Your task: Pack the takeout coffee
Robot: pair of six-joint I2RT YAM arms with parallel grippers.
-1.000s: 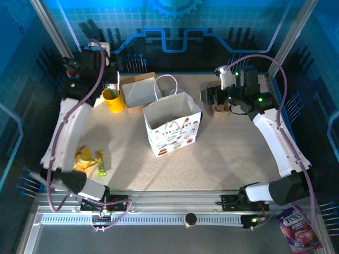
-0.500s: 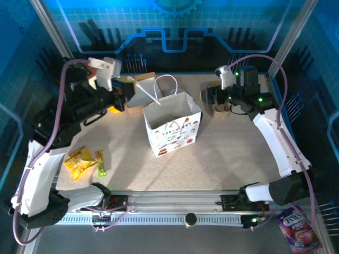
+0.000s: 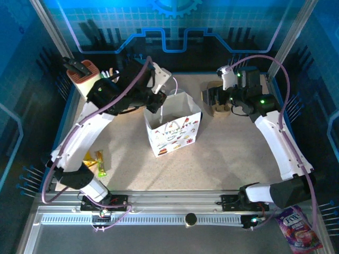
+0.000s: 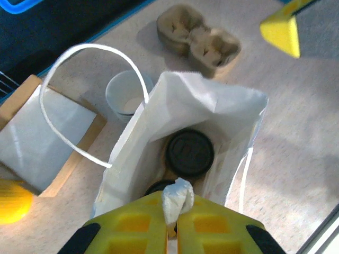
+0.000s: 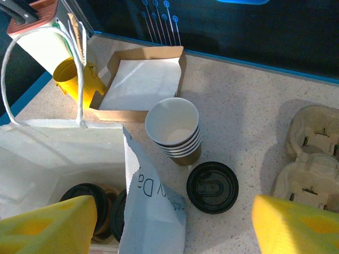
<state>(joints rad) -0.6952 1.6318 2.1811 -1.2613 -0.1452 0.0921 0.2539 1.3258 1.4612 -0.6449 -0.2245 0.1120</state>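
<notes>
In the left wrist view, the left gripper (image 4: 170, 219) at the bottom edge was pinched almost closed on a white paper-wrapped straw, above the open white paper bag (image 4: 212, 100). Two lidded coffee cups (image 4: 189, 153) sat inside the bag, one at mid-frame and the other partly hidden just below it. In the right wrist view, the right gripper (image 5: 169, 217) stood wide, holding nothing. A stack of lidless cups (image 5: 174, 129) and a loose black lid (image 5: 212, 187) sat at centre, with the pulp carrier (image 5: 310, 159) at right.

left pincer (image 4: 176, 198) pinched on white wrapped straw, right pincer (image 5: 175, 211) spread wide
</notes>
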